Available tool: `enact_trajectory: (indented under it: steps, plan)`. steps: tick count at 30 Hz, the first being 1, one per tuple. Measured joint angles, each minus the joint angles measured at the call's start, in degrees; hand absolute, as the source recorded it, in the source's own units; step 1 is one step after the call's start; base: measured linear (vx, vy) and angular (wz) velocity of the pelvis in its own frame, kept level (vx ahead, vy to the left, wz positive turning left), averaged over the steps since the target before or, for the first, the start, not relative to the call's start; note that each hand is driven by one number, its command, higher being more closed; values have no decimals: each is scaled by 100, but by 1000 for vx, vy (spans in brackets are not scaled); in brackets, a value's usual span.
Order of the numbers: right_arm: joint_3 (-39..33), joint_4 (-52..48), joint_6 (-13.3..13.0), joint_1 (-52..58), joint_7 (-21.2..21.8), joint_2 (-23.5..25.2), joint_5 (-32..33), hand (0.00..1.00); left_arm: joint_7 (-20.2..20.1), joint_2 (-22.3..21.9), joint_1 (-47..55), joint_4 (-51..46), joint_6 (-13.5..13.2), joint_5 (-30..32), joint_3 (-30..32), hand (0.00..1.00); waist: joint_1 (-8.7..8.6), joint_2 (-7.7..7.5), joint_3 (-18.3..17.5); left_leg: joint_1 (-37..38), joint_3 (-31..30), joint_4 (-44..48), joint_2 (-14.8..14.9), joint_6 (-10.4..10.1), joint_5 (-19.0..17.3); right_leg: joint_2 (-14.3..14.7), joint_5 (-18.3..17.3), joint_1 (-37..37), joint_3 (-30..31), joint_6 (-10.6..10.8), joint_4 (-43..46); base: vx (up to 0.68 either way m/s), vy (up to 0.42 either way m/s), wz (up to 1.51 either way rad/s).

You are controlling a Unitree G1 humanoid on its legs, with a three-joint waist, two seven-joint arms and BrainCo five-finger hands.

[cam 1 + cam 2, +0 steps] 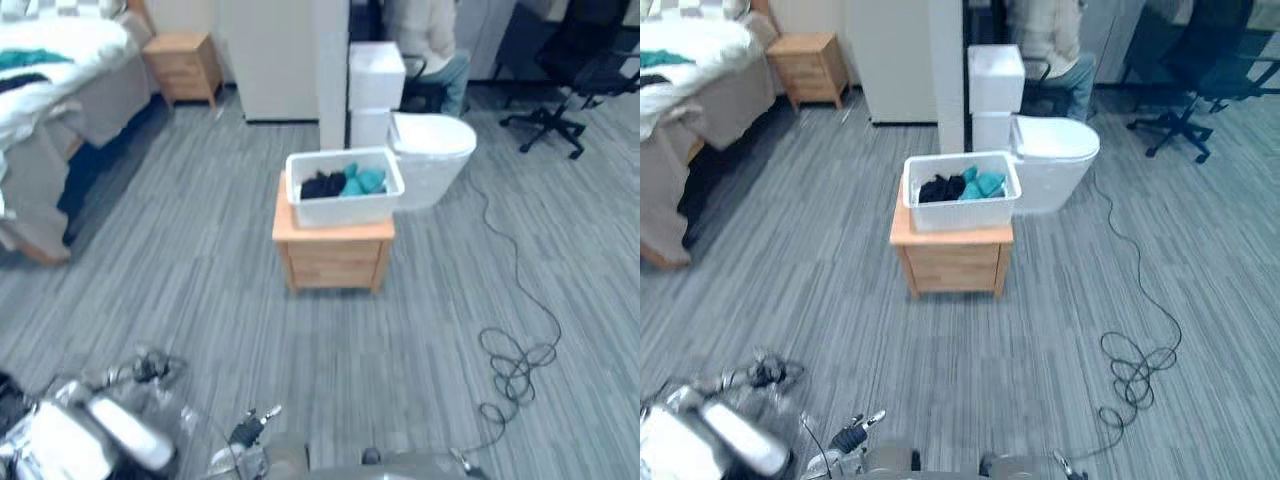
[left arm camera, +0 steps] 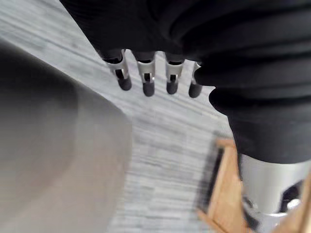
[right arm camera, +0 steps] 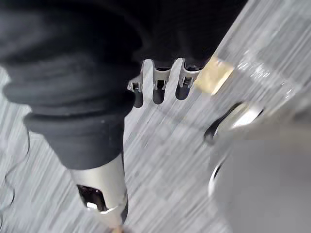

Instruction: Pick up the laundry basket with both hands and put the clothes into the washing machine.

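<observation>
On top of the wooden nightstand (image 1: 335, 262): white laundry basket (image 1: 345, 210), likely light and stiff, holding soft clothes (image 1: 345, 183); best taken by opposite rim ends; left hand (image 2: 146, 77) and right hand (image 3: 158, 87) slack-fingered, empty.

The grey striped floor (image 1: 200, 300) is carrying a small wooden cabinet (image 1: 333, 255), and a white laundry basket (image 1: 345, 210) is sitting directly on the cabinet's top, covering most of it. Just behind the cabinet to its right, a white toilet (image 1: 432, 150) is standing on the floor. Well to the cabinet's left a bed (image 1: 70, 45) is resting there, with a teal cloth (image 1: 30, 57) and a dark cloth (image 1: 20, 82) lying on it.
</observation>
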Motion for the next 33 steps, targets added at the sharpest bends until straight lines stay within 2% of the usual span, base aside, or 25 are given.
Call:
enact_trajectory:
  steps: [2, 3, 4, 5, 7, 8, 10, 11, 12, 13, 14, 15, 16, 17, 18, 19, 20, 21, 22, 24, 25, 27, 28, 29, 33]
  plan:
    - [147, -46, -77, -301, -30, -10, 7, 0, 12, 44, 4, -142, -137, -203, -52, 0, 135, -86, 18, -559, 242, -1059, -83, 0, -276, -192, -337, 486, 306, 138, -216, 557, 34, -75]
    - [171, -52, -91, -391, -49, -21, 12, 0, 20, 60, 12, -147, -163, -250, -76, 0, 139, -81, 22, -646, 300, -1591, -91, 3, -278, -245, -480, 585, 352, 184, -221, 404, 73, -55]
    - [178, -52, -103, -470, -93, -17, 25, 0, 53, 76, 21, -144, -174, -252, -148, 0, 127, -70, 19, -632, 402, -2734, -89, -26, -255, -315, -664, 694, 401, 254, -209, 515, 158, -41]
    - [172, -58, -163, -524, -111, 6, 53, 0, 117, 58, 68, -135, -184, -255, -145, 0, 122, -62, 20, -339, 557, -4863, -99, -188, -104, -417, -988, 960, 460, 339, -204, 527, 187, -38]
    - [272, -58, -186, -402, -121, -5, 116, 0, 115, 65, 137, -152, -195, -256, -138, 0, 116, -23, -6, -271, 551, -6018, -62, -278, -45, -467, -1409, 1334, 556, 440, -199, 649, 299, -29]
    - [280, -12, -183, -282, -121, 1, 154, 0, 112, 163, 110, -162, -201, -282, -152, 0, 117, -129, -105, -377, 628, -5582, -199, -198, 549, -673, -1554, 1580, 608, 462, -185, 652, 323, -17]
    - [302, 78, -182, -67, -105, 16, 152, 0, 119, 225, 142, -22, -196, -271, -181, 0, 85, -400, -398, -383, 811, -5494, -484, 170, 936, -965, -1433, 1393, 826, 338, 285, 794, 352, -4]
    - [282, 202, -183, 62, -93, 10, 151, 0, 117, 321, 118, 70, -184, -243, -187, 0, 72, -629, -564, -273, 954, -5427, -814, 345, 768, -1234, -1102, 1022, 1034, 637, 1224, 745, 330, 9]
    - [230, 273, -178, 89, -85, -8, 146, 0, 116, 363, 98, 110, -182, -235, -209, 0, 64, -678, -584, -185, 978, -5402, -933, 409, 631, -1299, -857, 886, 1082, 816, 1651, 755, 340, 26]
    - [129, 361, -176, 202, -87, -22, 138, 0, 115, 370, 49, 207, -176, -237, -263, 0, 61, -717, -577, 20, 968, -5398, -1097, 512, 458, -1326, -313, 699, 1233, 1057, 2329, 599, 224, 38]
    - [-32, 479, -168, 291, -76, -41, 123, 0, 116, 358, -10, 319, -144, -236, -415, 0, 29, -714, -568, 368, 897, -5477, -1272, 573, 282, -1273, 424, 332, 1459, 1591, 3340, 851, 296, 46]
    - [-123, 504, -153, 316, -41, -50, 91, 0, 108, 397, -14, 399, -100, -236, -600, 0, -78, -664, -516, 797, 782, -5640, -1404, 599, 155, -1218, 546, -83, 1461, 1802, 4486, 657, 204, 40]
    - [-124, 484, -152, 359, -4, -60, 73, 0, 106, 408, -20, 436, -75, -235, -728, 0, -114, -618, -483, 1071, 713, -5758, -1445, 600, 127, -1236, 493, -294, 1313, 1738, 4949, 667, 179, 29]
    - [-120, 447, -149, 451, 37, -96, 14, 0, 106, 403, -53, 444, -49, -236, -987, 0, -186, -496, -388, 1597, 611, -6021, -1465, 595, 101, -1332, 173, -658, 946, 1458, 5493, 508, 125, 19]
    - [-122, 444, -146, 480, 42, -114, -12, 0, 107, 421, -65, 443, -49, -236, -1108, 0, -194, -426, -333, 1858, 540, -6151, -1458, 593, 102, -1407, -35, -770, 711, 1320, 5546, 489, 106, 16]
    - [-193, 443, -138, 513, 35, -123, -47, 0, 114, 410, -121, 441, -55, -238, -1273, 0, -207, -327, -198, 2353, 476, -6427, -1426, 590, 103, -1579, -436, -891, 314, 1156, 5266, 377, 41, 21]
    - [-315, 443, -134, 556, 34, -97, -66, 0, 117, 397, -180, 440, -61, -252, -1326, 0, -234, -257, -123, 2688, 411, -6619, -1400, 546, 75, -1712, -696, -1056, 65, 1107, 4706, 345, 10, 25]
    - [-372, 442, -132, 582, 35, -82, -69, 0, 119, 388, -227, 439, -65, -257, -1325, 0, -237, -263, -114, 2789, 362, -6660, -1368, 513, 26, -1739, -770, -1149, -4, 1094, 4343, 435, -86, 46]
    - [-522, 445, -120, 606, 27, -32, -68, 0, 126, 377, -313, 425, -81, -333, -1332, 0, -244, -232, -100, 2936, 200, -6723, -1236, 441, -97, -1739, -829, -1236, -86, 1160, 3170, 304, -132, 57]
    - [-532, 451, -118, 632, 12, 41, -74, 0, 126, 412, -345, 423, -148, -366, -1337, 0, -230, -360, -139, 2917, 102, -6718, -1162, 271, -214, -1657, -417, -1174, 93, 1245, 1593, 253, -174, 61]
    - [-570, 463, -113, 656, 12, 114, -91, 0, 128, 498, -351, 449, -190, -367, -1317, 0, -250, -601, -135, 2947, 14, -6704, -1137, 177, -357, -1651, 42, -1067, 363, 1623, 1005, 249, -287, 51]
    - [-700, 455, -124, 629, 17, 66, -133, 0, 101, 329, -147, 485, -166, -359, -1262, 0, -217, -396, -233, 2931, -31, -6715, -750, 5, -380, -1345, 74, -893, 122, 1492, 653, 244, -327, 28]
    - [-685, 455, -123, 616, 20, 3, -139, 0, 106, 310, -128, 479, -176, -361, -1235, 0, -207, -356, -248, 2894, -32, -6718, -647, -38, -404, -1252, 124, -867, 58, 1419, 531, 184, -238, 7]
    - [-681, 457, -119, 539, 15, -109, -201, 0, 118, 279, -88, 481, -169, -334, -1163, 0, -191, -229, -296, 2834, -46, -6710, -522, -100, -380, -1115, 200, -785, -30, 1322, 300, 165, -196, 15]
    - [-610, 454, -133, 519, 15, -195, -179, 0, 234, 265, 26, 482, -192, -217, -1168, 0, -202, -135, -329, 2810, -195, -6713, -340, -238, -297, -913, 359, -424, -312, 1194, -240, 113, -124, 22]
